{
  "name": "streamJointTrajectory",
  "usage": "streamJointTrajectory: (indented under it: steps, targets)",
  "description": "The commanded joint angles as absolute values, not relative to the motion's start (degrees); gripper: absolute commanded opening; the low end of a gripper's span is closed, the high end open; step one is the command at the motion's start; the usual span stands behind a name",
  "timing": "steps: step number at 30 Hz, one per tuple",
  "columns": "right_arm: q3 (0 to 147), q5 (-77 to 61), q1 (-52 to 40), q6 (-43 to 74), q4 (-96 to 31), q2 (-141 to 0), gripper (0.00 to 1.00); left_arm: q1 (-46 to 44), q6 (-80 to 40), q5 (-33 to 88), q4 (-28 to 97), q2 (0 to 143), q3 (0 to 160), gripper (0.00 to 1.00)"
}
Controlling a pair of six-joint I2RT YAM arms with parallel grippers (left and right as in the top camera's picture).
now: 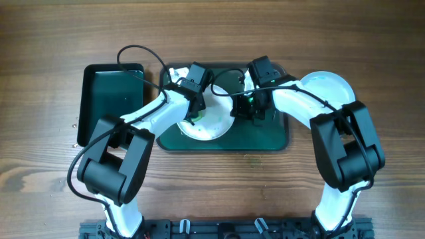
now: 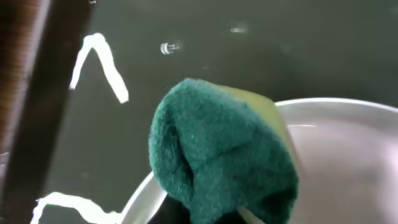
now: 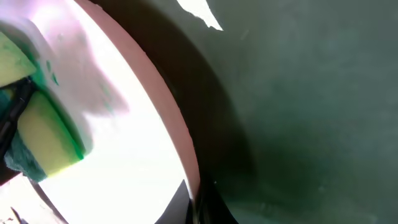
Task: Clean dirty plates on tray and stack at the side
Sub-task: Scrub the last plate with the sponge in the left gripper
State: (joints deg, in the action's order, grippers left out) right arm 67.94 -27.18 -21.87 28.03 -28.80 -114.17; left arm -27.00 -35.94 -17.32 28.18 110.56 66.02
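A white plate (image 1: 214, 127) lies on the large dark green tray (image 1: 265, 138). My left gripper (image 1: 195, 111) is shut on a green and yellow sponge (image 2: 224, 155), which is pressed on the plate's rim (image 2: 348, 155). The sponge hides the left fingers in the left wrist view. My right gripper (image 1: 251, 110) is shut on the plate's opposite rim (image 3: 180, 124). The right wrist view shows the fingers (image 3: 200, 198) pinching that edge, with the sponge (image 3: 40, 140) at the far side. A second pale plate (image 1: 330, 86) lies on the wood table to the right, partly under my right arm.
A smaller dark tray (image 1: 109, 99) stands on the table to the left of the large tray. Green smears show on the plate near the sponge (image 3: 53, 74). Cables run over both arms above the tray.
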Motion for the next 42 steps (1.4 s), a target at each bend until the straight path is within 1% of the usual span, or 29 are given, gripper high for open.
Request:
streamJointTrajectory:
  steps: [1,5,6,8,10,11,13,15,16,17,21,22,26,30,32,34,35,37,40,42]
  targets:
    - [66.7,-28.0,-22.1,27.4,-29.2,-116.1,0.04,-26.2,-28.5,-8.0,33.2,113.2,63.9,0.04]
    - [66.7,-28.4,-22.1,27.4,-29.4,-116.1,0.04,-26.1,-15.5,15.6,35.2,113.2,63.9,0.04]
    - [66.7,-28.4,-22.1,27.4,-29.4,-116.1,0.04,-26.1,-15.0,17.5,35.2,113.2,64.1,0.04]
    - [66.7,-28.4,-22.1,27.4,-29.4,-116.1,0.04,-26.1,-15.0,16.9,33.4,113.2,64.7,0.04]
    - [66.7,-28.4,-22.1,27.4,-29.4,-116.1,0.04,-26.0,-15.0,14.4,28.1,113.2,64.7,0.04]
    - [66.7,-28.4,-22.1,27.4,-29.4,-116.1,0.05,-26.0,-15.4,11.1,24.9,113.2,64.7,0.04]
    - [66.7,-28.4,-22.1,27.4,-29.4,-116.1,0.04,-26.0,-15.4,2.5,17.2,113.2,64.7,0.04]
    - [66.7,-28.4,-22.1,27.4,-29.5,-116.1,0.04,-26.0,-15.4,-5.6,12.1,113.2,64.7,0.04]
    - [66.7,-28.4,-22.1,27.1,-29.5,-116.1,0.04,-26.0,-15.5,-12.9,9.6,113.2,64.7,0.04]
    - [66.7,-28.4,-22.1,27.1,-29.5,-116.1,0.04,-26.0,-17.2,-18.2,9.3,113.3,64.7,0.04]
    - [66.7,-28.2,-22.1,27.2,-29.4,-116.1,0.04,-25.9,-24.4,-33.3,11.3,113.3,64.7,0.04]
    - [66.7,-28.2,-22.1,27.2,-29.4,-116.1,0.04,-25.9,-25.8,-35.0,12.0,113.3,64.7,0.04]
    - [66.7,-28.2,-22.1,27.2,-29.4,-116.1,0.04,-26.4,-28.5,-34.6,17.5,113.3,64.7,0.04]
    - [66.7,-27.7,-21.3,29.1,-29.2,-116.1,0.04,-26.7,-35.6,-31.6,28.2,113.3,64.7,0.04]
    - [66.7,-27.9,-20.2,28.8,-28.9,-116.1,0.04,-26.1,-36.9,-26.6,30.7,113.3,64.7,0.04]
    - [66.7,-28.3,-19.5,27.4,-28.9,-116.1,0.04,-25.5,-36.7,-19.3,31.4,113.3,64.7,0.04]
    - [66.7,-28.4,-19.5,26.5,-28.8,-116.1,0.04,-25.1,-36.0,-13.6,31.4,113.3,64.7,0.04]
    - [66.7,-28.4,-19.5,26.3,-28.7,-116.1,0.04,-24.7,-29.0,0.2,30.9,113.3,64.7,0.04]
    - [66.7,-28.4,-19.5,26.3,-28.6,-116.1,0.04,-24.7,-14.8,22.5,30.2,113.3,64.7,0.04]
    - [66.7,-28.4,-19.5,26.3,-28.6,-116.1,0.04,-24.8,-9.2,30.2,29.3,113.3,64.7,0.04]
